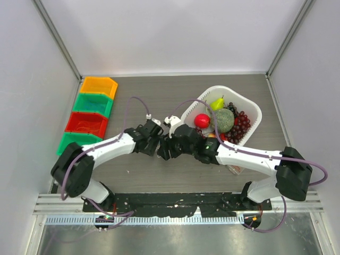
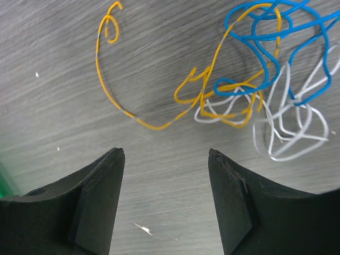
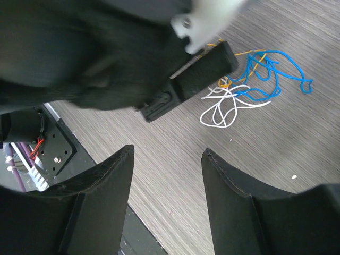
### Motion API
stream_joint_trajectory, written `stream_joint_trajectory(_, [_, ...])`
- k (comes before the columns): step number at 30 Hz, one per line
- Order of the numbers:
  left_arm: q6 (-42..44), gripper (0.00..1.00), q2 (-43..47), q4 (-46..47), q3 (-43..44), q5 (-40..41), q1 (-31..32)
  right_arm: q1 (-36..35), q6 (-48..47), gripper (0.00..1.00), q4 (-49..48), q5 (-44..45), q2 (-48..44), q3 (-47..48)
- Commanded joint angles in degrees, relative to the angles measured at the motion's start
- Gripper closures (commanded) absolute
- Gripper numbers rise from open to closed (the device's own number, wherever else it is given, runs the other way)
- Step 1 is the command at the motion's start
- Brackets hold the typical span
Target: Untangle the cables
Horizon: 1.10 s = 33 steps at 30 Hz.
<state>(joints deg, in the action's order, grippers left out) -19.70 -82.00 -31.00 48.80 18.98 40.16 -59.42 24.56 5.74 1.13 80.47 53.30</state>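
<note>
Left gripper (image 2: 166, 153) near thin, looping cables (image 2: 264, 66).

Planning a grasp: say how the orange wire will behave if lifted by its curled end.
Likely floppy: the orange wire lies in loose bends, so it should droop. Probably very light, being so thin. It may drag the blue wire and white wire along, as they cross it.
</note>
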Motion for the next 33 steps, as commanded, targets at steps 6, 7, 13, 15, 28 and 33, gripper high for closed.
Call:
stream_joint_trajectory(6, [12.14, 0.34, -12.91, 5.07, 5.87, 11.69, 1.23, 0.97, 0.14, 0.42, -2.49, -2.01, -10.67, -1.09])
stream_joint_trajectory(7, [12.41, 0.33, -13.8, 5.69, 5.96, 11.78, 1.23, 1.06, -0.03, 0.42, -2.14, -1.92, -11.81, -1.27])
stream_joint_trajectory(13, [14.25, 0.5, -17.76, 6.48, 7.98, 8.27, 1.23, 1.5, -1.09, 0.42, -1.69, 1.07, -15.51, -2.67])
stream_joint_trajectory(15, [14.69, 0.74, -17.94, 6.66, 8.07, 8.17, 1.23, 1.67, -1.26, 0.42, -1.52, 1.34, -15.52, -2.94])
stream_joint_trajectory(28, [2.58, 1.0, 3.39, -10.21, 7.55, 2.74, 1.15, 1.94, -1.53, 0.42, -2.92, 0.81, -11.65, -2.5])
stream_joint_trajectory(33, [-0.77, 1.0, 17.11, -12.33, 6.31, -8.68, 0.88, 3.86, 0.66, 0.42, -7.04, -3.38, -9.54, -1.53])
